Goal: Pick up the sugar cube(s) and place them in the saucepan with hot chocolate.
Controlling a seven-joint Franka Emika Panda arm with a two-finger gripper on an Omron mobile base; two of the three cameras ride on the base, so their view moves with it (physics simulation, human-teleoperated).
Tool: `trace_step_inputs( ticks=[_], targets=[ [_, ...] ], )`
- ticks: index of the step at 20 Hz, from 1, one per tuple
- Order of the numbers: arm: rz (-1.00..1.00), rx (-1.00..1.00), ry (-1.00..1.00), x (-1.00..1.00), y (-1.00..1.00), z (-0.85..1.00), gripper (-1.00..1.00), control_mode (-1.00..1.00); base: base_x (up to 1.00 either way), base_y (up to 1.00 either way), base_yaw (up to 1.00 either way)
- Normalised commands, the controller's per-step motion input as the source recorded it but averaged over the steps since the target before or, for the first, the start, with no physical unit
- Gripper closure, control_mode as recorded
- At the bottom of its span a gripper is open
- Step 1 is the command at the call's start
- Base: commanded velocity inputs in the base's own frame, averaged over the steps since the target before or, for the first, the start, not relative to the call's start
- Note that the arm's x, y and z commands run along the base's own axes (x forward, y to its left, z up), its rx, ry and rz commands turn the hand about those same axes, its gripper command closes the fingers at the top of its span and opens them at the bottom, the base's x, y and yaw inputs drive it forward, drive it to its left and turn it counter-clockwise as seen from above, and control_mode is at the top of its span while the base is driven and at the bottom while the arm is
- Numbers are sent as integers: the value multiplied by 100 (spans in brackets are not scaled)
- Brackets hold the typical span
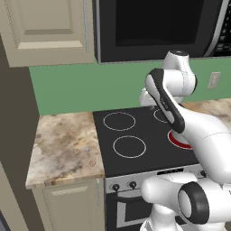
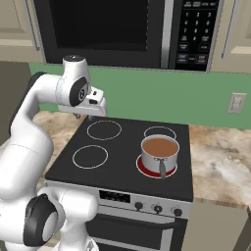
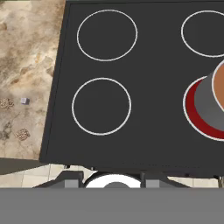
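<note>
Progress on the task appears nil: the three tiny sugar cubes, two brownish speckled and one pale grey, all lie on the marbled beige stone counter (image 1: 58, 144), left of the black glass stovetop with four white rings (image 2: 117, 157), near its front edge and slightly apart from each other. The small round pale-grey saucepan of brown hot chocolate (image 2: 159, 153) stands on the glowing red front-right ring, dark handle pointing toward the front; no cube is visible in its liquid. The white arm's two-finger gripper (image 2: 84, 116) hangs high over the back-left part of the stove, holding nothing; its jaws stand apart. All pickups and drops therefore seem still to come. The hand view looks straight down and shows the cubes plainly. In the left base view the cubes (image 1: 76, 152) (image 1: 92, 162) are faint specks. The right base view alone gives the saucepan whole, under the black microwave (image 2: 122, 29).
</note>
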Motion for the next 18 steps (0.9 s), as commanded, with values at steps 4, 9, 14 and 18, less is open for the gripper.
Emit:
trace_step_inputs(
  ticks=[4, 9, 14, 18],
  targets=[
    [0, 0, 0, 0, 0, 0, -100, -100, 0, 0, 0],
    [0, 0, 0, 0, 0, 0, -100, -100, 0, 0, 0],
    [0, 0, -2, -2, 60, -17, -100, -100, 0, 0, 0],
    [2, 0, 1, 2, 97, -41, -100, -100, 0, 0, 0]
  ],
)
